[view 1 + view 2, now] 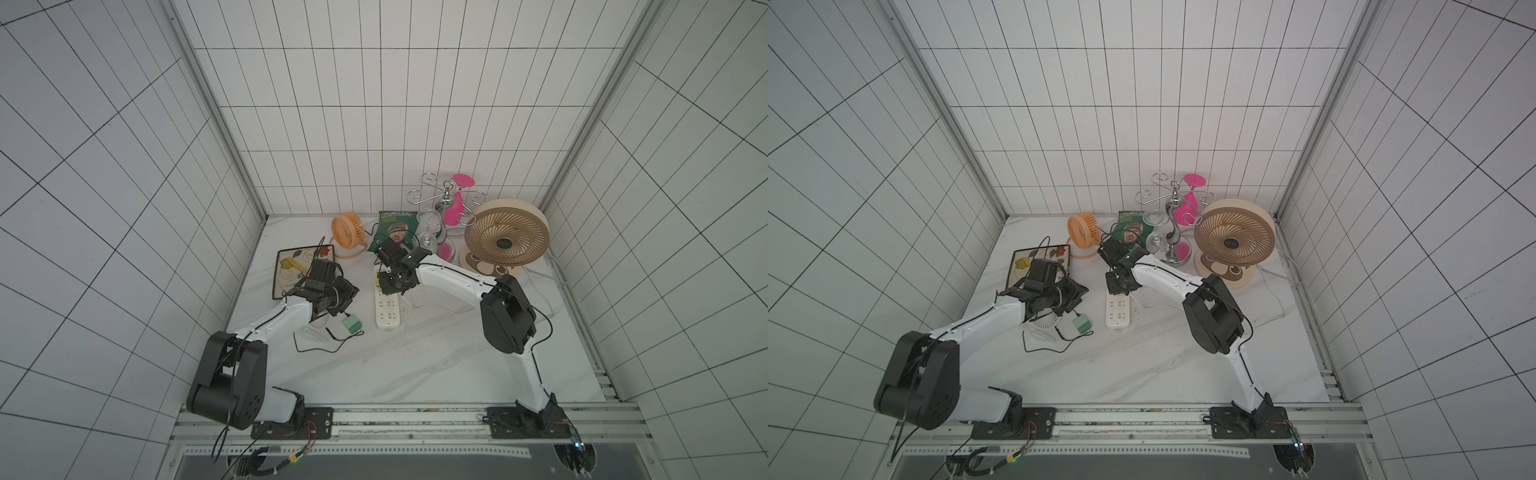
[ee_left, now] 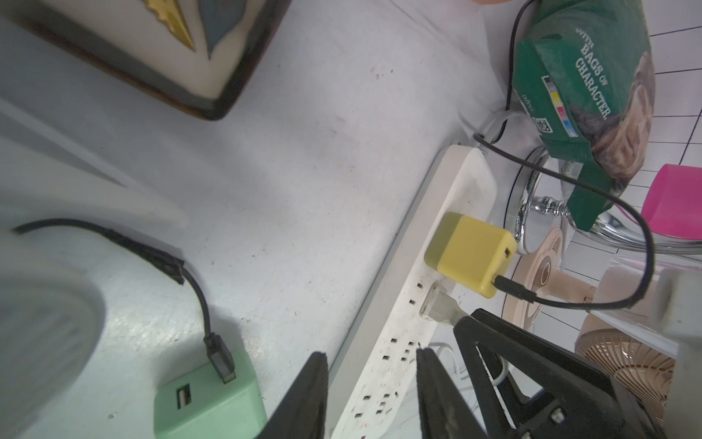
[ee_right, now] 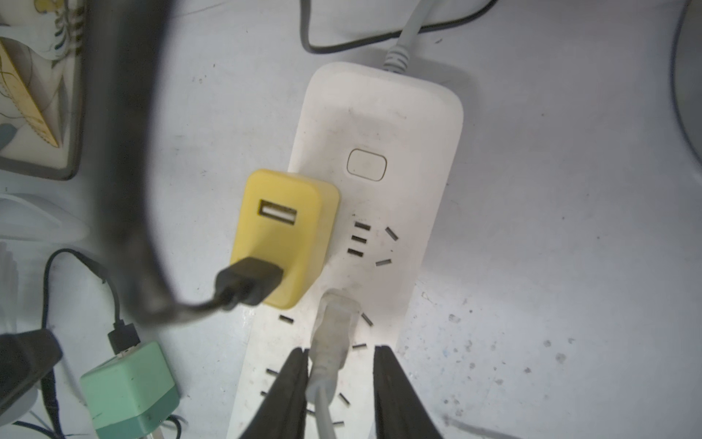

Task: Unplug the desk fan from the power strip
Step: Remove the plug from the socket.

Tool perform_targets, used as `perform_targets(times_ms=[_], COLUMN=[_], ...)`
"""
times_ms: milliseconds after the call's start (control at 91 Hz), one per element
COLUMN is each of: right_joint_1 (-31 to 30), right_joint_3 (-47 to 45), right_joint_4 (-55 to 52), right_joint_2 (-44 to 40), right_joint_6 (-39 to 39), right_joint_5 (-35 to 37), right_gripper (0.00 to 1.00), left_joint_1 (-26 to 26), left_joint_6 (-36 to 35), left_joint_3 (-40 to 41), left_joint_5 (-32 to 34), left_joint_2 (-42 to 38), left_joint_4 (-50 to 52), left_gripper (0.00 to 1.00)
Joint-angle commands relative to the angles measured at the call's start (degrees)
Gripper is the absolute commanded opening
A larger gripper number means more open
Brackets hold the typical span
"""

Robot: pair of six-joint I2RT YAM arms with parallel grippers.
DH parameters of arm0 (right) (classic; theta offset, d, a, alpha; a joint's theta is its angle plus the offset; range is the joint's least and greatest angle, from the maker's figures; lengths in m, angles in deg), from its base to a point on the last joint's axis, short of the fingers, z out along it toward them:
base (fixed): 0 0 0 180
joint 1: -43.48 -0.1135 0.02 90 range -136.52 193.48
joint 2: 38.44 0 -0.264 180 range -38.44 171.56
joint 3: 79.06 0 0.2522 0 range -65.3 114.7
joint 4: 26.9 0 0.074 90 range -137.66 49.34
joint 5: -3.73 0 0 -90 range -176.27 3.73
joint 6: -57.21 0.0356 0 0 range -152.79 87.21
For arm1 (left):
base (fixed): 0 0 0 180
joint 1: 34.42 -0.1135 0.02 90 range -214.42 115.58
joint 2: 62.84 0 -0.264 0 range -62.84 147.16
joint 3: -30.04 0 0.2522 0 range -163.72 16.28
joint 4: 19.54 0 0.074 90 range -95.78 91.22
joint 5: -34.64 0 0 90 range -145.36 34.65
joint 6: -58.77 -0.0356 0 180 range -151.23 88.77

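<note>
The power strip (image 1: 388, 309) lies flat near the middle of the table (image 1: 415, 365), its long axis running 12 to 6 o'clock. In both top views only its 6 o'clock half shows. The right arm's wrist covers the rest.

The right wrist view shows the covered part. A yellow charger (image 3: 296, 243) is plugged in near the switch, with a black cable (image 3: 243, 283) in its side. A clear plug (image 3: 336, 315) sits in the next socket group. The right gripper (image 3: 340, 349) straddles that plug with its jaws apart. One finger (image 3: 290, 384) touches the plug's cord side and the other stands clear of it. The pale cord leaves at the frame edge, and I cannot follow it to any fan.

The left gripper (image 2: 370, 357) hovers at the strip's 9 o'clock side. Its jaws are partly apart and hold nothing. The top views hide its fingertips.

A green charger (image 1: 352, 323) lies at 8 o'clock of the strip. Beside it, a white fan (image 1: 320, 325) is mostly hidden under the left arm. An orange fan (image 1: 348, 235) stands at 11 o'clock, a snack bag (image 1: 395, 232) at 12, and a beige fan (image 1: 505, 237) at 2.
</note>
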Motion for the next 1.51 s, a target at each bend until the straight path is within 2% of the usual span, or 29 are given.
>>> perform_targets(times_ms=[0, 220, 374, 583, 748, 968, 1495], right_joint_1=[-0.53, -0.75, -1.34, -2.05, -3.72, -3.80, -5.51], right_joint_3=[1.43, 0.10, -2.37, -6.31, -7.87, -11.20, -14.83], right_joint_4=[-1.09, -1.08, -1.08, -1.09, -1.11, 0.51, 3.75], right_joint_2=[1.06, -0.30, -2.55, -5.77, -7.42, -9.49, -10.96], right_joint_6=[0.31, -0.02, -0.65, -1.22, -3.54, -5.34, -12.01], right_joint_5=[-0.69, -1.10, -1.06, -2.09, -0.74, -2.59, -2.89], right_gripper=[0.25, 0.06, 0.00, 0.00, 0.00, 0.00, 0.00], left_joint_1=[0.17, 2.05, 4.77, 5.45, 5.85, 6.89, 7.10], left_joint_6=[0.04, -0.31, 0.63, 0.64, -1.35, -4.69, -6.94], left_joint_3=[0.03, -0.80, -0.81, 0.02, -0.27, 0.82, -0.58], left_joint_5=[-0.14, -2.64, -3.12, -6.14, -9.66, -13.90, -14.58], left_joint_2=[-0.81, 1.29, 2.04, 5.18, 8.18, 11.38, 16.98], left_joint_4=[0.08, -2.58, -5.37, -7.85, -9.69, -12.39, -10.11], left_gripper=[0.41, 0.41, 0.42, 0.42, 0.41, 0.39, 0.30])
